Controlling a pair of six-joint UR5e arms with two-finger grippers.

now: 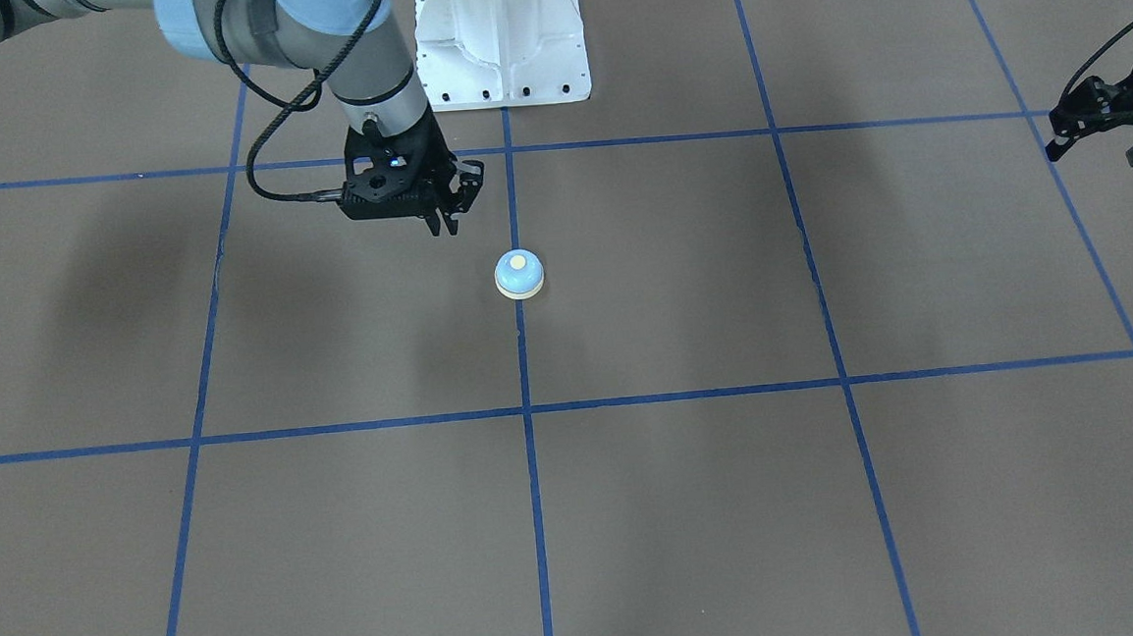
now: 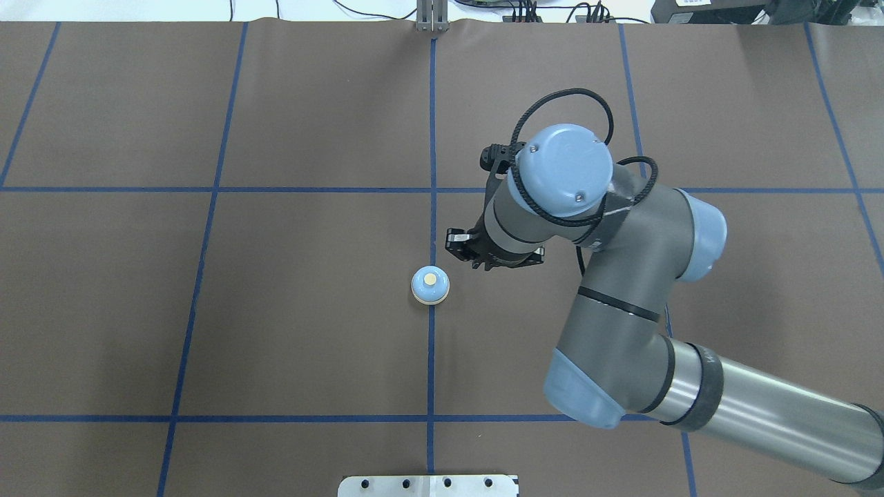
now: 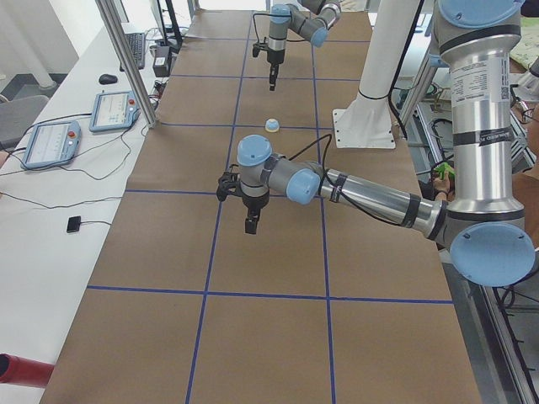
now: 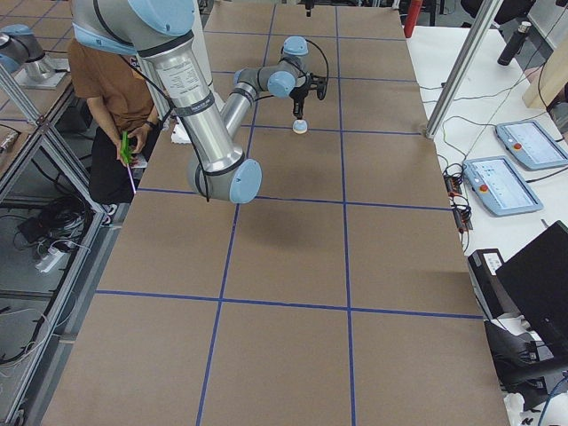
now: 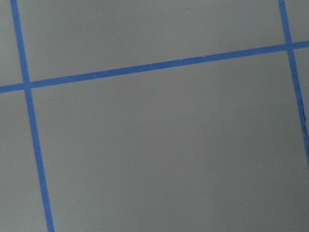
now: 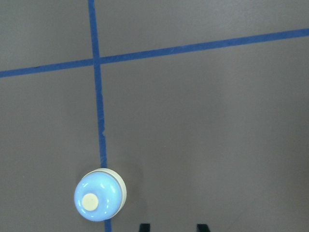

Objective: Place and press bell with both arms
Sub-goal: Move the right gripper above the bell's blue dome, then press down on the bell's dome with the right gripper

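We're seeing the bell (image 1: 519, 274) sitting placed on the counter (image 1: 245, 534), with the press pending by our reckoning, the right claw (image 1: 445, 223) hovering parted and empty at its ten o'clock in the front-facing view, and the left claw (image 1: 1099, 140) wide open and empty.

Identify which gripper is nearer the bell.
The right gripper: it hovers just beside the bell, while the left gripper hangs far away from it.

Bell (image 6: 100, 195) sat low in frame, left of centre, on brown table cover (image 6: 207, 135). It showed blue dome, cream button (image 6: 90, 201) and cream base ring along its right side. Bell rested on vertical blue tape line (image 6: 98, 111), which ran up from bell to crossing with second tape line (image 6: 193, 47), well above bell. Right gripper (image 6: 173, 228) was barely in frame: two black fingertips (image 6: 144, 227) at bottom edge, just right of bell, stood apart with nothing between and did not touch bell.
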